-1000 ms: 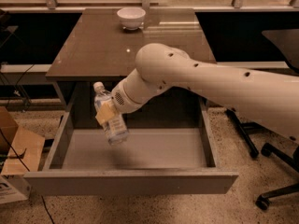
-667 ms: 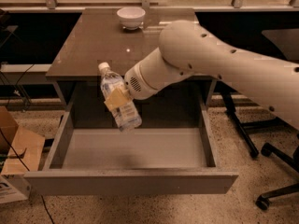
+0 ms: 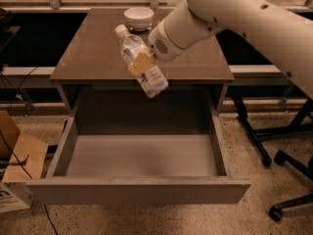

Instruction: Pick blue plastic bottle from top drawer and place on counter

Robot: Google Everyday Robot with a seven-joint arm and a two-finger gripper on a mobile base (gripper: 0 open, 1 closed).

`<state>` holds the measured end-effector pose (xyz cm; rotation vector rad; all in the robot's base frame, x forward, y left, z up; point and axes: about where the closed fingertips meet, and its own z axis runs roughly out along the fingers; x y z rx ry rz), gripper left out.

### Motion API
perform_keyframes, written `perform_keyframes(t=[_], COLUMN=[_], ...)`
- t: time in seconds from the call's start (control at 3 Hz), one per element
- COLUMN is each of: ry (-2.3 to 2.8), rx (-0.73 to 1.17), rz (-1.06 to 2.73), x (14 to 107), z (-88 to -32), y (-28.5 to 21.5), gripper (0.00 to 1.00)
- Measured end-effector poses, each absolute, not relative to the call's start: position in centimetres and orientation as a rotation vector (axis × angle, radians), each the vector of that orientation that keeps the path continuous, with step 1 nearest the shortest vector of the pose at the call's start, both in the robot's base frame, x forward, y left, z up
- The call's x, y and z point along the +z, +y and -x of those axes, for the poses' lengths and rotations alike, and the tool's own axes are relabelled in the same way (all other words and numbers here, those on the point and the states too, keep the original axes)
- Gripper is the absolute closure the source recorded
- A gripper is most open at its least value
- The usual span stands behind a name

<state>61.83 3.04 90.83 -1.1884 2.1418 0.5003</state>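
The blue plastic bottle (image 3: 142,62) is a clear bottle with a white cap. It hangs tilted in the air, cap toward the back left, above the front edge of the counter (image 3: 93,48). My gripper (image 3: 143,64) is shut on the bottle's middle, and one tan finger (image 3: 141,65) lies across it. The white arm reaches in from the upper right. The top drawer (image 3: 142,155) stands pulled fully open below, with nothing on its grey floor.
A white bowl (image 3: 138,17) sits at the back of the counter. A cardboard box (image 3: 17,155) stands on the floor to the left of the drawer. Office chair legs and casters (image 3: 283,165) are on the right.
The arm has lifted the bottle up out of the drawer and back toward the counter. The bottle now hangs at the counter's front edge instead of over the drawer's inside.
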Motion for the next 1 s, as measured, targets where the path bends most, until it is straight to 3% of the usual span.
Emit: perform_keyframes(t=[1.0], ry=[2.195], rx=[0.330], rz=[1.291], x=[87.6], z=[-76.0], y=[3.6], gripper=[1.00])
